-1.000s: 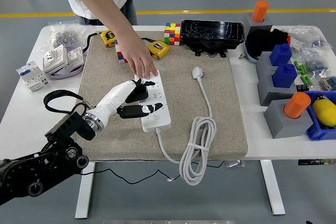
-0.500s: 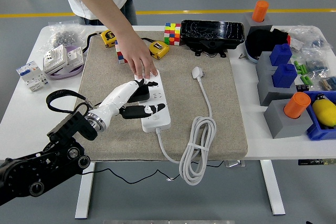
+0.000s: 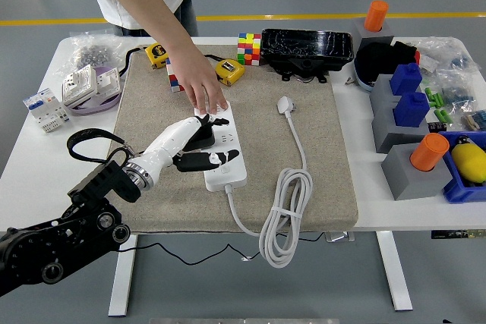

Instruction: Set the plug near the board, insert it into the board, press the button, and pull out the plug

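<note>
I have the left hand (image 3: 199, 146) over the power strip (image 3: 222, 149), its fingers (image 3: 216, 158) clamped on the black plug (image 3: 203, 135) seated there. A person's hand (image 3: 205, 92) steadies the strip at 12 o'clock. I judge the pull-out is next: a straight upward lift.

White plastic power strip (image 3: 228, 165): its left side hidden under the robot's left hand (image 3: 199, 146), its far end under the person's hand (image 3: 203, 90). Black plug visible between the dark fingers. Person cropped by the top edge.
</note>
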